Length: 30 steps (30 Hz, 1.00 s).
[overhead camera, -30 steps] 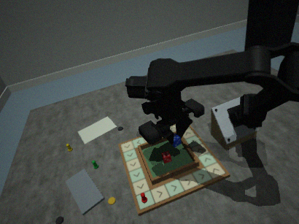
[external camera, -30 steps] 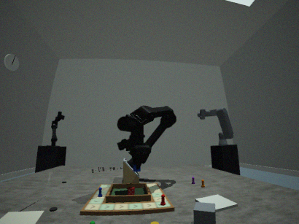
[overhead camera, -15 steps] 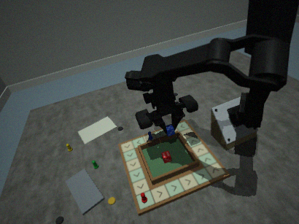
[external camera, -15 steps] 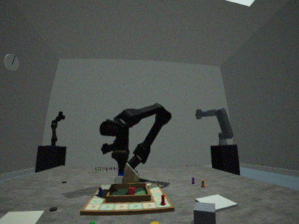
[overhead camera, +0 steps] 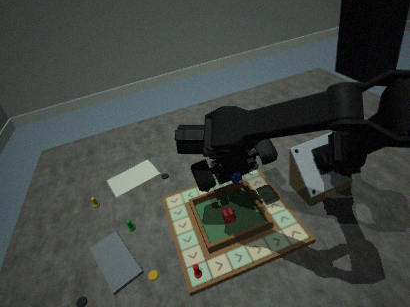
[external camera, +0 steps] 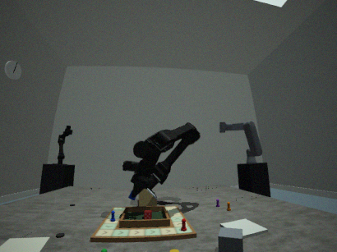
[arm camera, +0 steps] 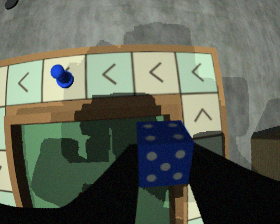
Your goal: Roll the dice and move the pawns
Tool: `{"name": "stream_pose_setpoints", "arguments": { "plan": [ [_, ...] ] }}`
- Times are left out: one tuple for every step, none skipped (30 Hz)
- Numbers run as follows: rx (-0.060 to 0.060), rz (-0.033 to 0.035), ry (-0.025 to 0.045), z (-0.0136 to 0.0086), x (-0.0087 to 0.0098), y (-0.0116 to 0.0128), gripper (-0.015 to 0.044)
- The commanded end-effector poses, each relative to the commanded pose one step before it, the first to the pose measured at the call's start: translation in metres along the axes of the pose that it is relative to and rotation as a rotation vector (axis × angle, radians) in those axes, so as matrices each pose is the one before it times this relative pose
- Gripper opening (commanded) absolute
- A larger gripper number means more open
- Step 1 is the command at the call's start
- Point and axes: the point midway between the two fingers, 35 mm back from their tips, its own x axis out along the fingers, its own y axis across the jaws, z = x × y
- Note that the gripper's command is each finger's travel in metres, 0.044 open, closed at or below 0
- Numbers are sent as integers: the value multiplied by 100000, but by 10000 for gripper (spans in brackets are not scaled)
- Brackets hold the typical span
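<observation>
The blue die (overhead camera: 236,177) (external camera: 130,196) (arm camera: 165,155) is held between the fingers of the tool (overhead camera: 237,175) (external camera: 132,194) (arm camera: 160,150), raised above the board (overhead camera: 239,258) (external camera: 136,232) (arm camera: 110,75). The wrist view shows five pale spots on its near side and four on its upper side, and it covers part of the tray's (overhead camera: 240,239) (external camera: 144,224) (arm camera: 50,111) edge near one corner. How high it hangs, and whether it is truly over the tray, I cannot tell.

The red die (overhead camera: 228,214) (external camera: 148,214) lies inside the tray, on the green floor; its spots are too small to count.

The blue pawn (external camera: 113,216) (arm camera: 62,76) stands on a cream square beside the tray, with a mint square on each side of it along the row. The red pawn (overhead camera: 197,271) (external camera: 183,225) stands upright on a mint corner square.

Off the board, a green pawn (overhead camera: 130,225) (external camera: 103,250) stands on the tabletop (overhead camera: 65,179) (external camera: 82,229) (arm camera: 200,25) near a gray slab (overhead camera: 116,262), with a yellow disc (overhead camera: 153,275) (external camera: 174,250) just beside the slab. A yellow pawn (overhead camera: 95,202) stands farther out, near the cream sheet (overhead camera: 134,178). In the exterior view, a purple pawn (external camera: 218,203) and an orange one stand near each other, well apart from the board.
</observation>
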Motion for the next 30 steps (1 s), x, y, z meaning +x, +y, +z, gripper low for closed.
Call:
{"name": "stream_pose_setpoints", "arguments": {
  "plan": [
    [1293,666,-13032,62,89,-87,0],
    [342,501,-3210,10,-14,15,0],
    [374,590,-3134,-16,44,-21,0],
    [418,729,-3166,-15,32,-15,0],
    [456,856,-3132,-14,19,-8,0],
    [497,980,-3093,-13,6,-1,0],
    [539,1103,-3050,-12,-6,5,0],
    [583,1223,-3003,-11,-18,11,0],
    [626,1336,-2941,-9,-30,17,0],
    [533,1147,-2306,-7,-32,18,0],
    [334,722,-1366,-3,-23,13,0],
    [114,246,-452,-1,-8,5,0],
    [0,0,0,0,0,0,0],
    [0,3,-2,56,-210,79,0],
    [1,8,-7,168,-638,223,0],
    [1,7,-7,174,-677,210,0],
    [1,7,-9,243,-975,257,0],
    [0,4,-5,162,-838,210,0],
    [0,2,-3,99,-529,114,0],
    [0,0,-1,33,-178,35,0],
    [0,0,0,0,0,0,0],
    [0,-3,1,-27,41,-73,0],
    [0,-3,1,-27,41,-73,0],
    [0,-4,1,-26,59,-102,0],
    [0,0,0,0,0,0,0],
    [0,0,0,0,0,0,0],
    [329,569,343,-48,68,190,0],
    [0,0,0,0,0,0,0],
    [0,0,0,0,0,0,0],
    [0,0,0,0,0,0,0]
  ]
}}
